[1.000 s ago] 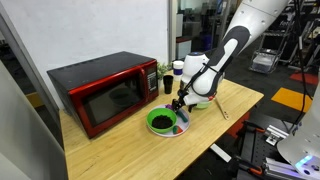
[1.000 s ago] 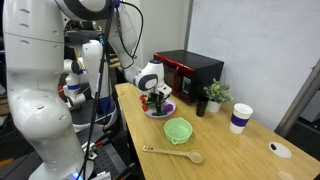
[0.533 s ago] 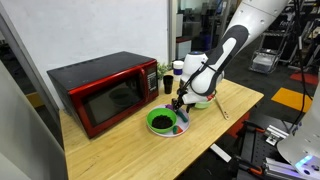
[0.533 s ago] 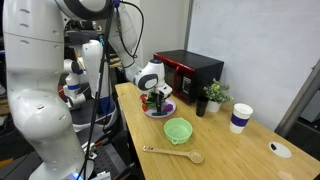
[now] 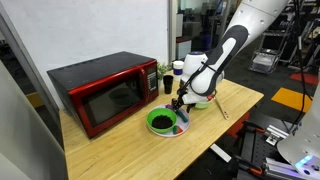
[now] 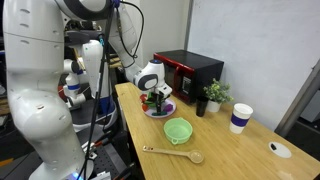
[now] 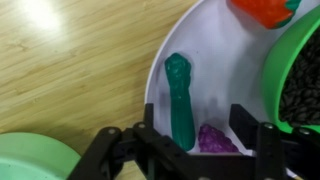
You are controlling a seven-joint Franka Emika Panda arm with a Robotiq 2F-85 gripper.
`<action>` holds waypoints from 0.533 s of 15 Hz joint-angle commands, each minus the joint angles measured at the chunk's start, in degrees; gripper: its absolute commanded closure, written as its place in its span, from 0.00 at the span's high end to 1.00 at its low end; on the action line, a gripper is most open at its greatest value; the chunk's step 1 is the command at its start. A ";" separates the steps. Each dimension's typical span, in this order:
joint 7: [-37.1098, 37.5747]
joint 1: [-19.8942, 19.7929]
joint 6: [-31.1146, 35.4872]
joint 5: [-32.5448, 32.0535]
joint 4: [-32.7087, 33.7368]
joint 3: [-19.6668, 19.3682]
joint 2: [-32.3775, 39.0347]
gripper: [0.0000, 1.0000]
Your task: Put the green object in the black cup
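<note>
- The fingers (image 7: 152,145) are spread wide and not gripping anything. In the wrist view they come in from the bottom edge, one on each side of the plate's contents.
- The green object (image 7: 180,95) is a long knobby stick lying flat on the white plate (image 7: 225,60). Its lower end sits in the gap between the fingers, much closer to one than the other. Can't tell if that one is actually touching it.
- A small purple bit (image 7: 212,140) is right beside the stick's lower end, also between the fingers.
- Further up the plate there's a red-orange piece (image 7: 262,8), cut off by the top edge.
- A green bowl with dark stuff inside (image 7: 295,75) sits on the same plate, off to the side of the stick.
- In both exterior views the fingers (image 5: 180,104) (image 6: 152,98) hang low, right over the plate (image 5: 176,129) (image 6: 161,112).
- On the table (image 6: 225,150) near the plate there's a light green bowl (image 6: 178,130), and a wooden spoon (image 6: 172,153) a bit further out.
- The black cup (image 6: 199,107) stands just beside a little potted plant (image 6: 214,92), by the red microwave (image 5: 105,92). It's well apart from the green object.
- A white cup with a blue band (image 6: 240,118) stands further along the table.
</note>
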 commanded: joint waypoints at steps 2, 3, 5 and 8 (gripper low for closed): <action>-0.38 0.51 0.87 1.29 -0.41 -0.55 0.77 0.76; -0.36 0.49 0.80 1.41 -0.43 -0.51 0.87 0.74; -0.33 0.50 0.87 1.66 -0.45 -0.44 1.22 0.72; -0.34 0.46 1.01 2.03 -0.57 -0.34 1.40 0.72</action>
